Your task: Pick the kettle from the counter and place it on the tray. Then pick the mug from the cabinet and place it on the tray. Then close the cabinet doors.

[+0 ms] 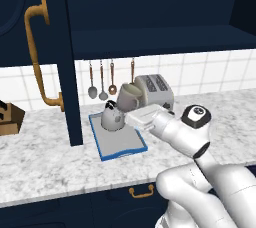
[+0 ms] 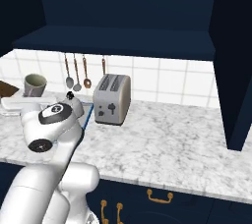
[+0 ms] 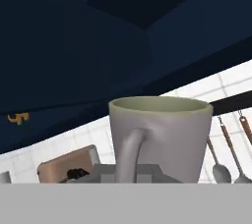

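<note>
Mug: the pale grey-green mug [image 1: 127,97] is up in the air, above the back right part of the tray. It sits upright at the end of the robot's hand. From the hand camera the mug [image 3: 165,137] is very close, with its handle turned toward the camera. From the right side the mug [image 2: 35,84] shows to the left of the toaster.
Gripper: the gripper [image 1: 134,109] is right at the mug, low on its handle side. The fingers are hidden, so I cannot tell if they pinch the mug.
Kettle: the little round kettle [image 1: 112,117] stands on the tray, near its back edge, just below and left of the mug.
Tray: the grey tray with the blue rim [image 1: 120,153] lies flat on the counter, to the left of the toaster.
Counter: the speckled counter [image 1: 50,157] runs long and flat under the tray.
Cabinet: the dark blue cabinet [image 1: 160,17] hangs above the tray. Its shelf [image 1: 165,39] is bare.
Cabinet doors: one door [image 1: 32,47] stands open, left of the tray, with a long curved orange handle [image 1: 37,54].
Toaster: the silver toaster [image 2: 112,99] stands behind the tray's right side.
Spoons: some spoons [image 1: 97,79] hang on the wall behind the tray.
</note>
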Available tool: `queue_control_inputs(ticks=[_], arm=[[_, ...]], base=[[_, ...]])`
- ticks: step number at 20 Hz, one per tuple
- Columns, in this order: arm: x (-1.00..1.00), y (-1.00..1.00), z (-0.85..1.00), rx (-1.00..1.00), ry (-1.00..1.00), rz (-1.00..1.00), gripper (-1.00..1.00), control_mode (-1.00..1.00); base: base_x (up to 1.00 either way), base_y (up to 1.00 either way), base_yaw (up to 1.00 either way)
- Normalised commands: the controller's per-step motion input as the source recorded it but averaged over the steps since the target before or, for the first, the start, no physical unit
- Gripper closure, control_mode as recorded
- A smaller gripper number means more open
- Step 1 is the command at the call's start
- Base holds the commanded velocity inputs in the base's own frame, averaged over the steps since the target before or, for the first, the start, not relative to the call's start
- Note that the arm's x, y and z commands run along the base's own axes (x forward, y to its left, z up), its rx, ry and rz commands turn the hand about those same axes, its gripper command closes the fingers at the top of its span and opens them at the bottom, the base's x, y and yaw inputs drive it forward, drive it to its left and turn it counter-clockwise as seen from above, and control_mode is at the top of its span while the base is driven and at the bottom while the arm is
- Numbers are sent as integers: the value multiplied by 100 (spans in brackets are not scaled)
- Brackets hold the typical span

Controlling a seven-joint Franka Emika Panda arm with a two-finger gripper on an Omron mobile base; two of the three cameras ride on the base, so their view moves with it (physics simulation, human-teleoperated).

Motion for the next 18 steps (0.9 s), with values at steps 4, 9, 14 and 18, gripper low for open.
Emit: queue_control_inputs(ticks=[4, 9, 14, 18], arm=[[0, 51, -30, 0, 2, -47, 100, -100], [0, 47, -33, 0, 4, -57, 100, -100], [-7, 45, -27, 0, 1, -62, 100, -100], [-20, 53, -11, 1, 0, -59, 100, -100]], base=[[0, 0, 0], [0, 0, 0], [0, 0, 0], [0, 0, 0]])
